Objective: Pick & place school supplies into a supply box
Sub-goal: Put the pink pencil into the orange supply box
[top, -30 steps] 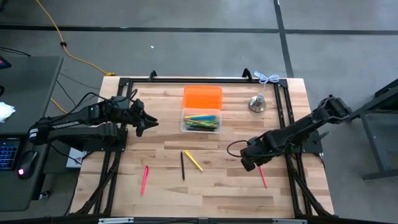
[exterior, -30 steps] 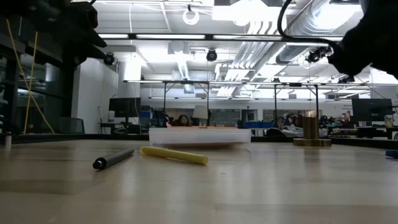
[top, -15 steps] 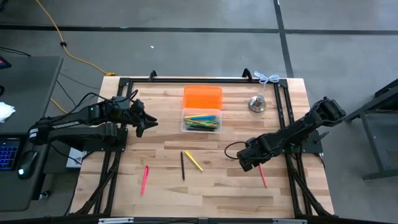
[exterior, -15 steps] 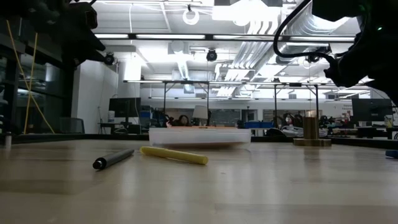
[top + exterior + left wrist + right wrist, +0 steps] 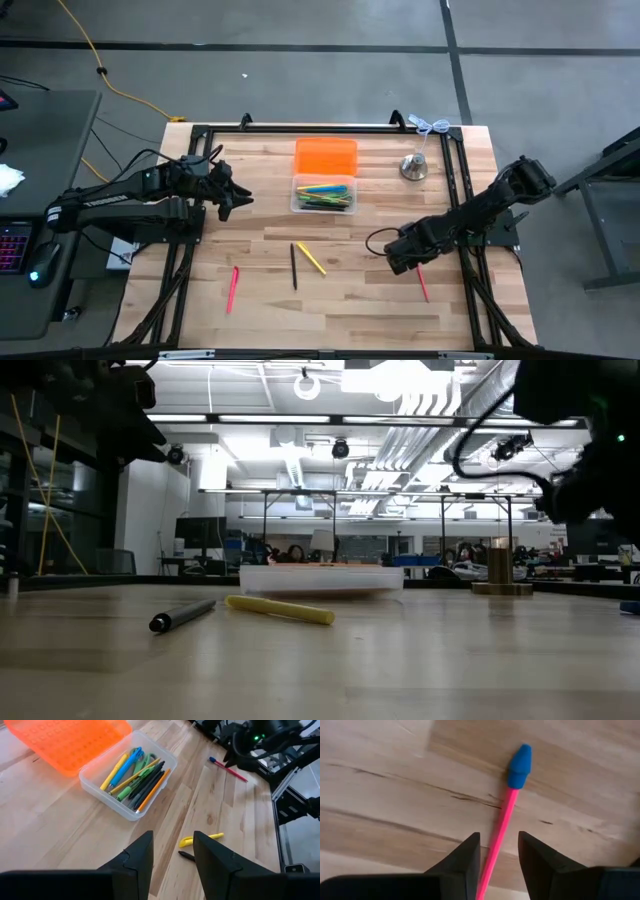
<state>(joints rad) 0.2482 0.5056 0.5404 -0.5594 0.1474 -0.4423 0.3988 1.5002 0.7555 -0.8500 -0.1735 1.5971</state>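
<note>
r wrist view alone shows right gripper fingers apart astride pink pencil, near desk's r edge. left gripper apart, hovering near supply box, back-centre.

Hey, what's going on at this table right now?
A two-armed robot is tidying pens and pencils into a clear box that already holds several. The right gripper is down over a pink pencil with a blue cap lying on the table, its fingers open either side of it. The left gripper waits open beside the box. A black pen, a yellow marker and a second pink pencil lie loose.
</note>
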